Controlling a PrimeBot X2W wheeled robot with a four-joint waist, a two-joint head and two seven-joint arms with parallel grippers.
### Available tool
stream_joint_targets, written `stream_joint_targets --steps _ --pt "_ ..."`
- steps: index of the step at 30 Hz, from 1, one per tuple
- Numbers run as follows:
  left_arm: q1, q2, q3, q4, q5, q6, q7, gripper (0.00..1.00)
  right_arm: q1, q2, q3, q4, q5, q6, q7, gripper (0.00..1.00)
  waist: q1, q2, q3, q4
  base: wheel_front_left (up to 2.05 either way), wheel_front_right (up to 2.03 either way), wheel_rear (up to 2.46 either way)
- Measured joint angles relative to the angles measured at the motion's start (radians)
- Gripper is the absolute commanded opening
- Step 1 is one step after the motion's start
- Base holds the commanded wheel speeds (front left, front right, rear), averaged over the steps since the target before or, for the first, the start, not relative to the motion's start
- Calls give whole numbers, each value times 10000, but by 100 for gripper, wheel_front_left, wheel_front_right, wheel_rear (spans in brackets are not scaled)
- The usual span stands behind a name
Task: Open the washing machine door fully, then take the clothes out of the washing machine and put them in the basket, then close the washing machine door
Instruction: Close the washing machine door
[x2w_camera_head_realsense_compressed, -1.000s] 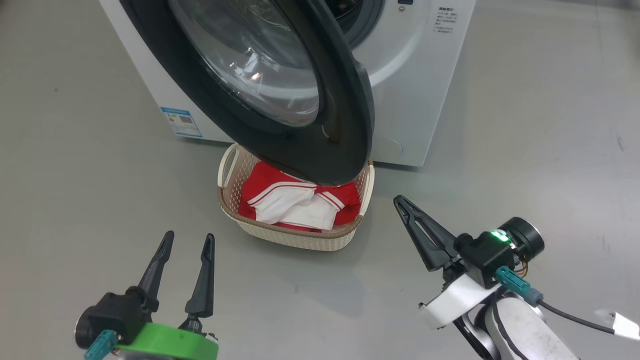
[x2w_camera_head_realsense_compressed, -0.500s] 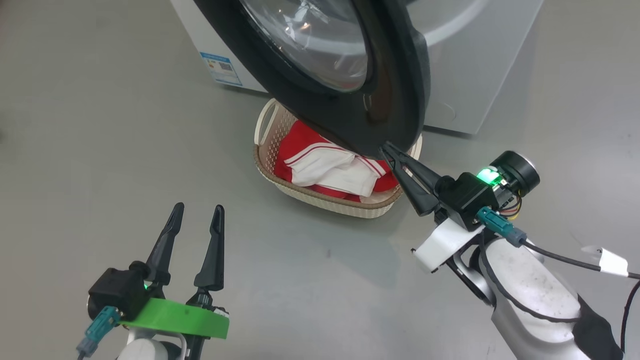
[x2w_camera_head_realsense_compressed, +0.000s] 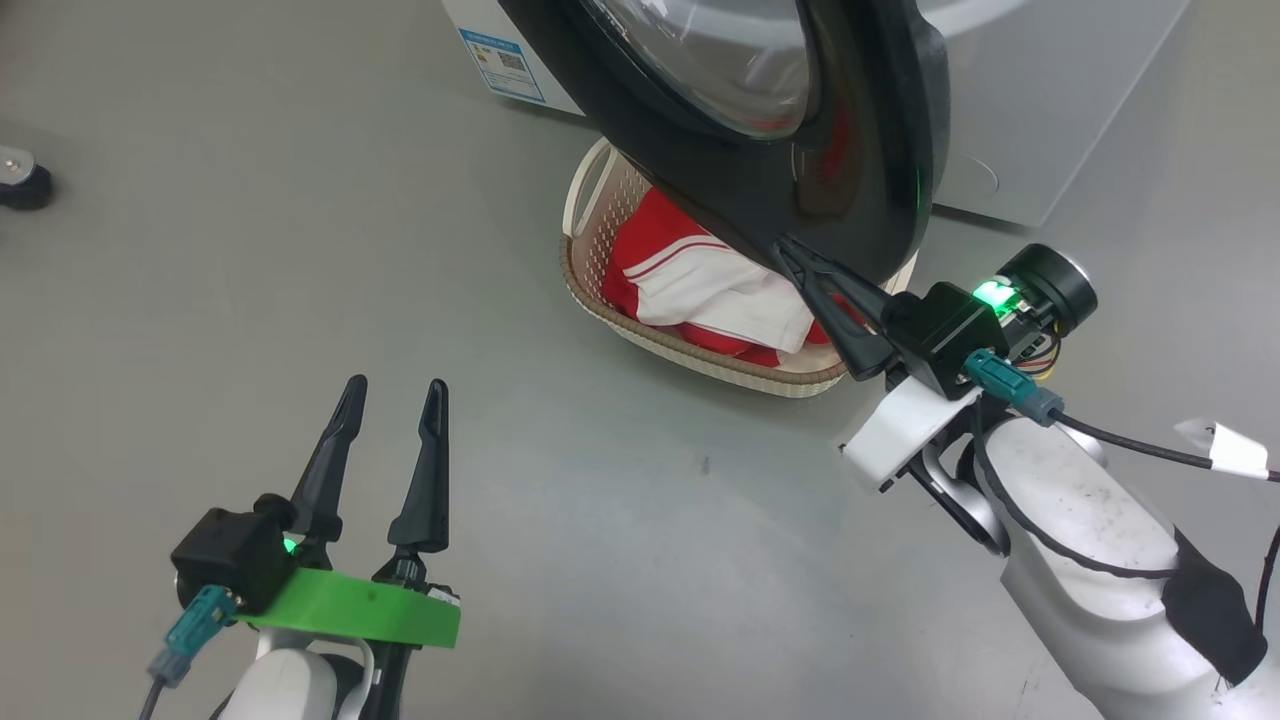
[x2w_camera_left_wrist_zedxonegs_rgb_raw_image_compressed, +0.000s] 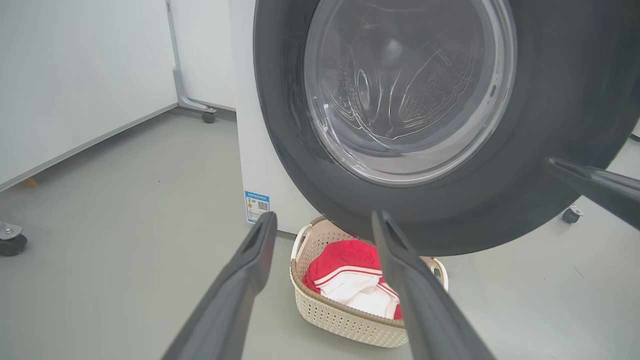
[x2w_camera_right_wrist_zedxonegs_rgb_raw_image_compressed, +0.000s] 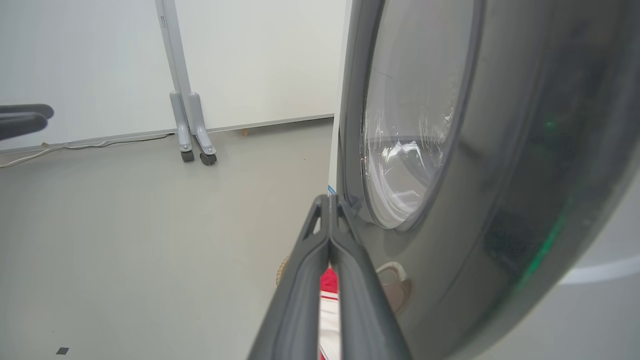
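The washing machine door (x2w_camera_head_realsense_compressed: 870, 140) stands swung out from the white washing machine (x2w_camera_head_realsense_compressed: 1060, 110), its black rim hanging over the basket (x2w_camera_head_realsense_compressed: 700, 365). The red and white clothes (x2w_camera_head_realsense_compressed: 720, 290) lie inside the basket. My right gripper (x2w_camera_head_realsense_compressed: 785, 245) is shut and empty, its tips at the door's lower rim; I cannot tell if they touch. In the right wrist view the right gripper (x2w_camera_right_wrist_zedxonegs_rgb_raw_image_compressed: 330, 198) lies alongside the door (x2w_camera_right_wrist_zedxonegs_rgb_raw_image_compressed: 500, 175). My left gripper (x2w_camera_head_realsense_compressed: 397, 383) hovers open and empty over the floor, well short of the basket (x2w_camera_left_wrist_zedxonegs_rgb_raw_image_compressed: 345, 315) and the clothes (x2w_camera_left_wrist_zedxonegs_rgb_raw_image_compressed: 350, 260).
Grey floor spreads all around. A caster wheel (x2w_camera_head_realsense_compressed: 22, 180) sits at the far left. A white partition on a wheeled stand (x2w_camera_right_wrist_zedxonegs_rgb_raw_image_compressed: 192, 135) lines the back. The door overhangs the basket's far side.
The head camera has shifted. My right gripper has moved from over the floor beside the basket to the door's lower rim, staying shut. The left gripper stays open in place.
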Motion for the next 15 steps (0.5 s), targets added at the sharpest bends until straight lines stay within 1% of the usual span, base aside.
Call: stream_joint_targets --steps 7,11,15 --pt "-147 -19 -19 25 0 0 0 100 -198 -209 -199 443 242 0 -140 0 0 0 128 62 0 0 0" --pt "-158 -21 -75 21 0 -2 0 100 -449 -249 -385 529 288 0 -157 0 0 0 235 44 0 0 0" --pt "-274 -33 -228 10 0 0 0 100 -670 -439 -368 637 314 6 -169 0 0 0 383 41 0 0 0"
